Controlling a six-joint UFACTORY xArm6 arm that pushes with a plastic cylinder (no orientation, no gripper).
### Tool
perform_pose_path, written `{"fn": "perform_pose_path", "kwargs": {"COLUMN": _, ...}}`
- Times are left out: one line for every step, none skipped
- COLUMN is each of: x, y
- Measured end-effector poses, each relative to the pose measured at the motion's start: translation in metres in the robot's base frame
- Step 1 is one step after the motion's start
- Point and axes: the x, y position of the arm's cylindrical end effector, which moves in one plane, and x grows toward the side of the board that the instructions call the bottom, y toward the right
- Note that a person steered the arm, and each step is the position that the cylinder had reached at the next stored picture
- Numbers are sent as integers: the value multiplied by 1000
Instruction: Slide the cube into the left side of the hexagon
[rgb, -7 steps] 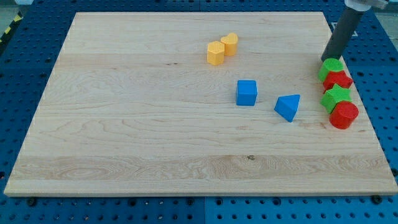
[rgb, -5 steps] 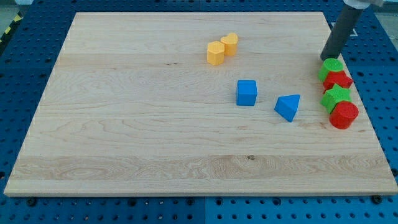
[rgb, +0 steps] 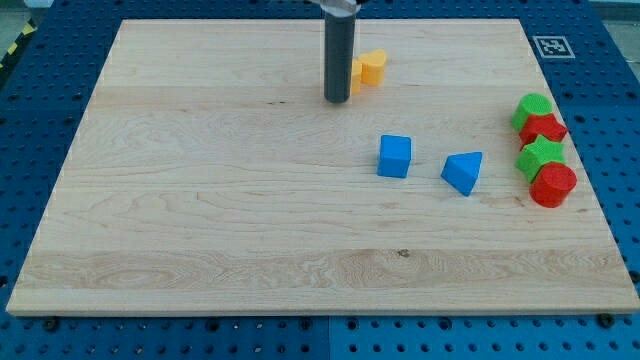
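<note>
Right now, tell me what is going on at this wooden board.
My tip rests on the wooden board at the view's top centre, right against the two yellow blocks, and my rod hides part of the nearer one. The blue cube I am meant to push lies below, toward the view's right, untouched, with a blue wedge-shaped block beside it. Two green blocks and two red blocks are lined up in a column at the view's right edge.

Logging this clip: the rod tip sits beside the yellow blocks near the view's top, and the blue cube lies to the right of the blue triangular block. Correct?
Not quite. The camera view shows the blue cube left of the blue triangular block, not right. My tip is beside the yellow blocks.
</note>
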Motion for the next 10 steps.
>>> {"fn": "perform_pose_path", "kwargs": {"x": -8, "y": -6}}
{"fn": "perform_pose_path", "kwargs": {"x": 18, "y": -14}}
{"fn": "perform_pose_path", "kwargs": {"x": 23, "y": 5}}
{"fn": "perform_pose_path", "kwargs": {"x": 37, "y": 50}}
{"fn": "perform_pose_path", "kwargs": {"x": 57, "y": 90}}
{"fn": "perform_pose_path", "kwargs": {"x": 59, "y": 132}}
{"fn": "perform_pose_path", "kwargs": {"x": 81, "y": 149}}
{"fn": "perform_pose_path", "kwargs": {"x": 109, "y": 154}}
{"fn": "perform_pose_path", "kwargs": {"x": 140, "y": 154}}
{"fn": "perform_pose_path", "kwargs": {"x": 162, "y": 129}}
